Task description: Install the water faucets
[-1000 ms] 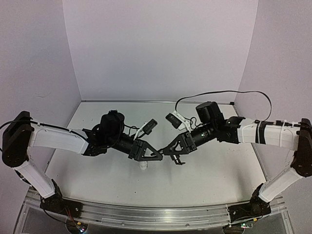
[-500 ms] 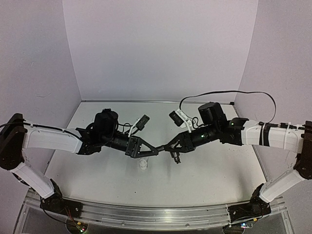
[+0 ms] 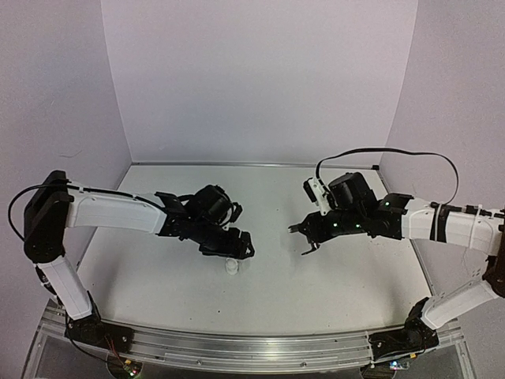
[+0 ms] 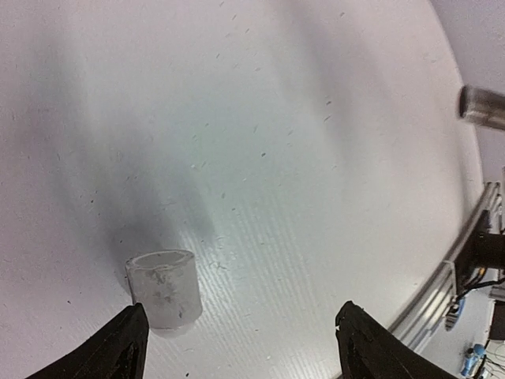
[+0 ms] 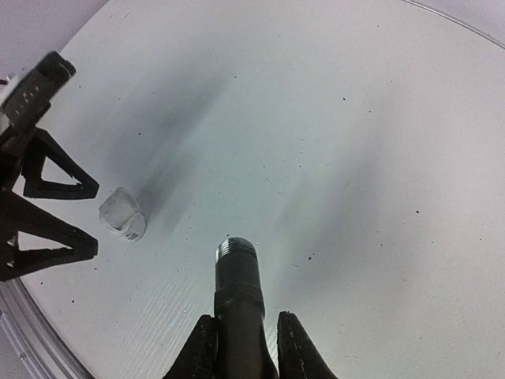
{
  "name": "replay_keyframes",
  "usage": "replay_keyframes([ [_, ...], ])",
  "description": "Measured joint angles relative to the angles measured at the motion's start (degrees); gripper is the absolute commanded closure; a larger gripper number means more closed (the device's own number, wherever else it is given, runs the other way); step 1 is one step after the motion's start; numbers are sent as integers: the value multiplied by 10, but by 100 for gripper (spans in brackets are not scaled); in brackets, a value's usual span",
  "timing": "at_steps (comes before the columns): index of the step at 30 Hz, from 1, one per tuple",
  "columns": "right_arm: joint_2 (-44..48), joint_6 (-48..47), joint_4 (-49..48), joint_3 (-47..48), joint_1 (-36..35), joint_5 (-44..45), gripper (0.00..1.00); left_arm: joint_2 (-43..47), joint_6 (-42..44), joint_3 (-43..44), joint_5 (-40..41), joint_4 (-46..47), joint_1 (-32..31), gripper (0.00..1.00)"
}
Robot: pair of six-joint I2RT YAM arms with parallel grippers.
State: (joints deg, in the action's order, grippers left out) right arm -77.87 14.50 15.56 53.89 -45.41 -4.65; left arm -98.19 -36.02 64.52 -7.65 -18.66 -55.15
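Note:
My right gripper (image 5: 241,347) is shut on the dark grey metal tap (image 5: 237,286), whose threaded end sticks out past the fingertips above the table. In the top view that gripper (image 3: 304,238) hangs right of centre. The small white cylindrical fitting (image 4: 164,288) stands upright on the table, just inside my left finger (image 4: 118,351). My left gripper (image 4: 241,347) is open wide and holds nothing. From above, the left gripper (image 3: 239,245) hovers just behind the fitting (image 3: 231,267). The right wrist view shows the fitting (image 5: 122,213) beside the left gripper's fingers (image 5: 47,237).
The white table (image 3: 347,284) is walled by pale panels on three sides. An aluminium rail (image 3: 252,347) runs along the near edge, where both arm bases stand. A black cable (image 3: 379,154) loops above the right arm.
The two grippers met tip to tip at the centre; they have drawn apart. My left gripper has opened and dropped low by the fitting. The right moved right with the tap.

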Motion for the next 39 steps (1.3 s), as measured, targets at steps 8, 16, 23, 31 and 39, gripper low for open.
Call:
replay_keyframes([
  [8,4,-8,25,-1,0,-1,100,-105,1,69,46,-83,-14,25],
  [16,42,-24,31,-18,0,-24,100,-145,18,105,60,-115,-14,65],
  [23,50,-31,32,-19,0,-29,100,-153,34,115,74,-120,-14,62],
  [31,50,-34,34,-19,0,-41,100,-153,49,115,74,-120,-14,48],
  [39,49,-35,33,-19,0,-54,100,-153,63,107,67,-132,-14,55],
])
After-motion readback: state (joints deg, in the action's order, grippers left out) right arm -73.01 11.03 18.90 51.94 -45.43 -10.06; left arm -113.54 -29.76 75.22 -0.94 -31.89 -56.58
